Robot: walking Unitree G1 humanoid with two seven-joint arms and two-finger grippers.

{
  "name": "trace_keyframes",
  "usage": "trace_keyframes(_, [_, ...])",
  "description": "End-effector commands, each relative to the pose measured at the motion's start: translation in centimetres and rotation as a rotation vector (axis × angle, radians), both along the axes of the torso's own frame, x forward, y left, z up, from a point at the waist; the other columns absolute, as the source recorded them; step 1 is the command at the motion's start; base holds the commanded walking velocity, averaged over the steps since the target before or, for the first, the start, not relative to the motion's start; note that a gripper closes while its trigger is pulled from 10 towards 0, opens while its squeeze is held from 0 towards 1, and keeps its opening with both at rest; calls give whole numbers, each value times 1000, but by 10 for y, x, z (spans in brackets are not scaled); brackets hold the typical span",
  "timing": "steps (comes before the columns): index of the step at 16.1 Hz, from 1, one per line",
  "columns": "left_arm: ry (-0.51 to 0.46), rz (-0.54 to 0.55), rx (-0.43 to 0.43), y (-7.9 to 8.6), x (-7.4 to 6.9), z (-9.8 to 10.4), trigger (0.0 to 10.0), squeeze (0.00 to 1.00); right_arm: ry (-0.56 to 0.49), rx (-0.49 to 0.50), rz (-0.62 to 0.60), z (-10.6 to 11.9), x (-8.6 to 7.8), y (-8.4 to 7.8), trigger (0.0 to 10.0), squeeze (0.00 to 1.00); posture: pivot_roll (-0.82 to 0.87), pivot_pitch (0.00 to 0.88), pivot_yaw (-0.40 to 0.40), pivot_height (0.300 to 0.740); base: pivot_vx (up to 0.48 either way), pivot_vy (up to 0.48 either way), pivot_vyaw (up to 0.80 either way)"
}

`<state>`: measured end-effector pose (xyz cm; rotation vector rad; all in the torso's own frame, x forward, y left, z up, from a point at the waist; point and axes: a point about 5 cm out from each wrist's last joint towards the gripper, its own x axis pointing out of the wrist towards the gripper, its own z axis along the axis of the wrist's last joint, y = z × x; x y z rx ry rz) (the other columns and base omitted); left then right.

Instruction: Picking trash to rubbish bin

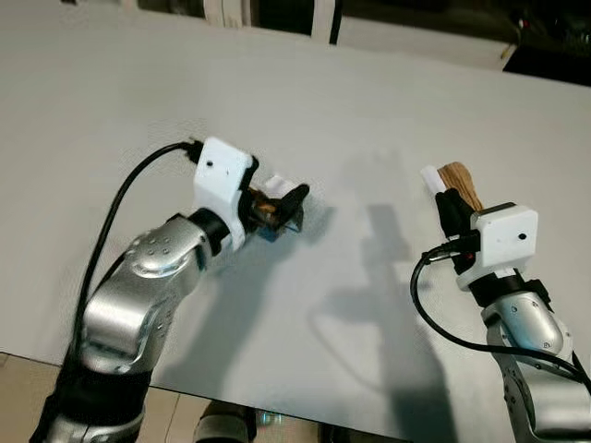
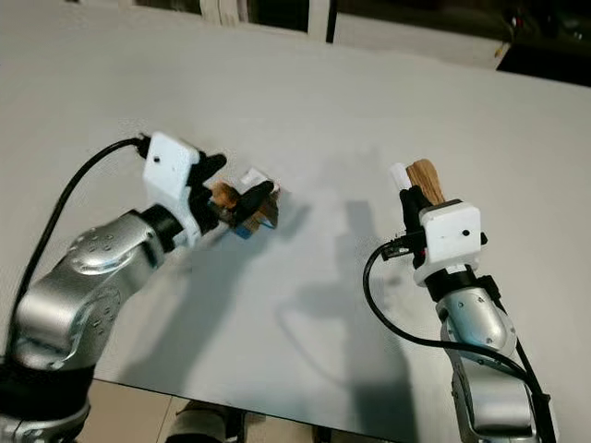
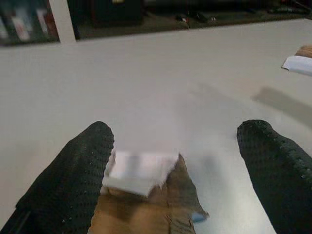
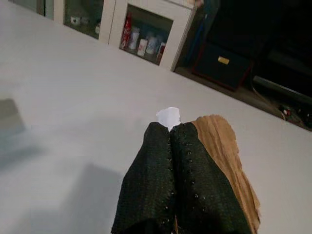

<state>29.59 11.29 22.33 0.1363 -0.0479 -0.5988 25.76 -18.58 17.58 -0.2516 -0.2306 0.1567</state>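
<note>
Two scraps in play, neither binned yet. At 9 o'clock, left gripper [image 1: 277, 205] spread wide around cardboard scrap [image 3: 146, 204] above white table [image 1: 369, 111], not yet closed. At 3 o'clock, right gripper [image 2: 413, 196] pinched tight on brown scrap [image 2: 425, 175], awaiting carry-off.

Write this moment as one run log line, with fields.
left gripper: open, around crumpled brown-and-white paper scrap | right gripper: shut on brown paper piece with white corner | surface: white table
</note>
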Motion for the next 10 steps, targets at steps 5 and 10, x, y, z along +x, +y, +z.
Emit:
trace_keyframes(5, [-81, -61, 123, -18, 24, -17, 10000, 0, -25, -27, -34, 3, 1, -11, 10000, 0, 240, 138, -45, 740, 0, 0, 0])
trace_keyframes(10, [-154, -75, 257, -13, 46, -16, 10000, 0, -33, -29, -56, 3, -2, -14, 10000, 0, 228, 134, -34, 740, 0, 0, 0])
